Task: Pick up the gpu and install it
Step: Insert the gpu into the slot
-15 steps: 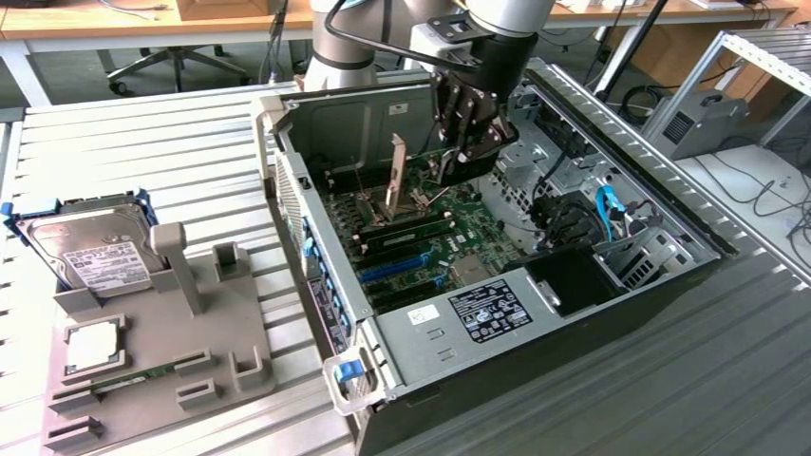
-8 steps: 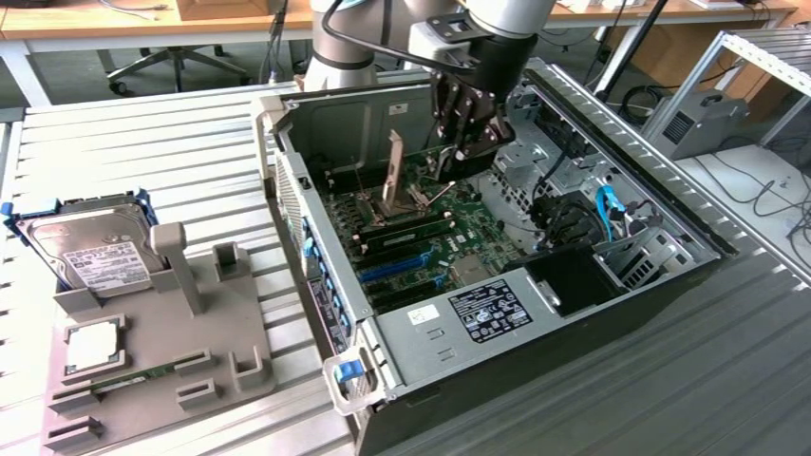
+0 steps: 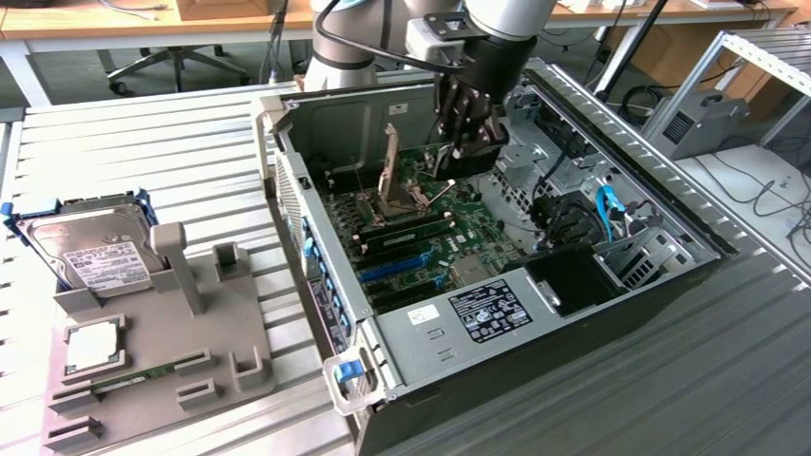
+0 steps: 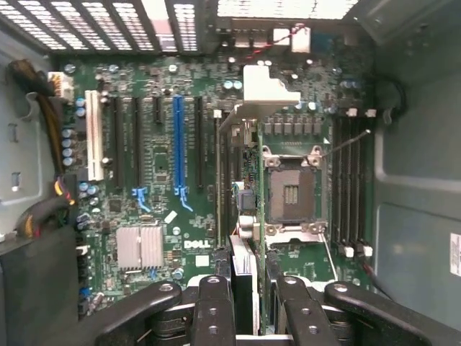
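Gpu (image 4: 246,238) clamped edge-on in the gripper (image 4: 256,317), held upright inside the open computer case (image 3: 709,237), above the motherboard (image 4: 166,209). Long axis parallel to the expansion slots, hanging beside the blue slot (image 4: 178,144), toward the processor socket (image 4: 290,193). Thin green board, dark face, pale bracket (image 4: 268,85) at the far end.

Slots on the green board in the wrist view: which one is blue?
The long blue slot in mid-row: its neighbours are black, and a white slot ends the row. The gpu hangs off to its side.
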You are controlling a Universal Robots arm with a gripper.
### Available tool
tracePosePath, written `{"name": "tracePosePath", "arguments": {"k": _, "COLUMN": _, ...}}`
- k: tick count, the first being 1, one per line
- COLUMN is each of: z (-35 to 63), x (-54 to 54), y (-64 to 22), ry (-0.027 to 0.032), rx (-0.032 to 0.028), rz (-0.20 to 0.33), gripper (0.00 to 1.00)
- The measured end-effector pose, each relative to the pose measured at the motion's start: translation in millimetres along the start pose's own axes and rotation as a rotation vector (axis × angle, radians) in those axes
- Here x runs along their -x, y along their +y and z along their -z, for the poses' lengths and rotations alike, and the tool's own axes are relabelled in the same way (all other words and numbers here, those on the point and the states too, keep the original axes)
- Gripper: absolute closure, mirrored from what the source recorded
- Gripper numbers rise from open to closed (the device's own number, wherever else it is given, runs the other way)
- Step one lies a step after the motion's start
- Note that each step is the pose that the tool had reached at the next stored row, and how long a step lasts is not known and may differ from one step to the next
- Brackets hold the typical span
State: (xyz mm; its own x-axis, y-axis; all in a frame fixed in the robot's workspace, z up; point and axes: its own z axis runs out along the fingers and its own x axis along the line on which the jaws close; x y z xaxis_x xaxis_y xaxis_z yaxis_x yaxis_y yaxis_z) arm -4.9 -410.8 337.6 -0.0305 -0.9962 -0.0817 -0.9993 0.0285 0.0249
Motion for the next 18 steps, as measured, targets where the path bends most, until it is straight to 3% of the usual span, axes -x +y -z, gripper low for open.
{"name": "tracePosePath", "arguments": {"k": 2, "z": 0.0, "x": 0.0, "y": 0.0, "ry": -0.0254, "rx": -0.0011, "rz": -0.023, "gripper": 0.71}}
{"name": "tracePosePath", "arguments": {"k": 3, "z": 0.0, "x": 0.0, "y": 0.0, "ry": -0.0312, "rx": -0.0019, "rz": -0.033, "gripper": 0.71}}
{"name": "tracePosePath", "arguments": {"k": 18, "z": -0.7, "x": -3.7, "y": -0.1, "ry": -0.0329, "rx": -0.0020, "rz": -0.035, "gripper": 0.71}}
